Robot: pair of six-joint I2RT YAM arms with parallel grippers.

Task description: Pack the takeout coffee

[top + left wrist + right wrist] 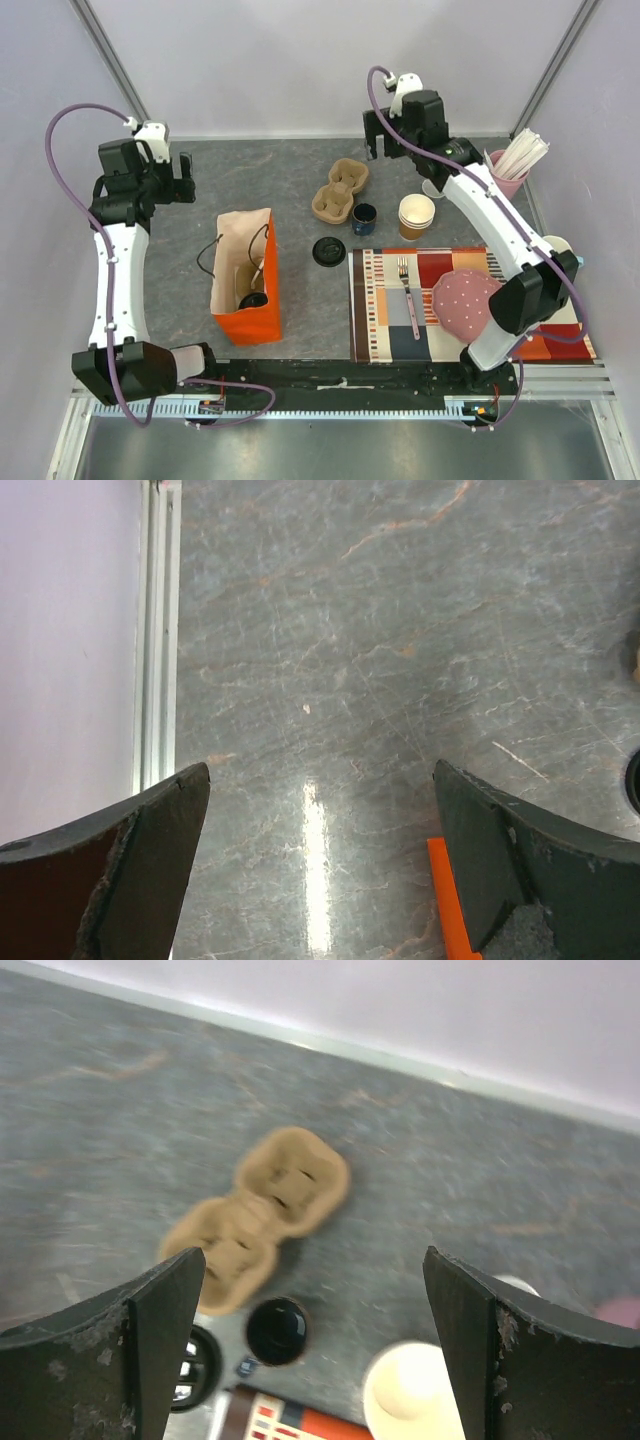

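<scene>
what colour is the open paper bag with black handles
The paper bag is orange, brown inside; top external view.

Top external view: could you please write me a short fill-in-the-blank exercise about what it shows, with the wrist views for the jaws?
1. The fork lies on the striped ____.
2. The outside of the paper bag, standing left of the cup carrier, is coloured ____.
3. The left gripper and the right gripper both have their jaws ____.

Missing words: placemat; orange; open.
</scene>
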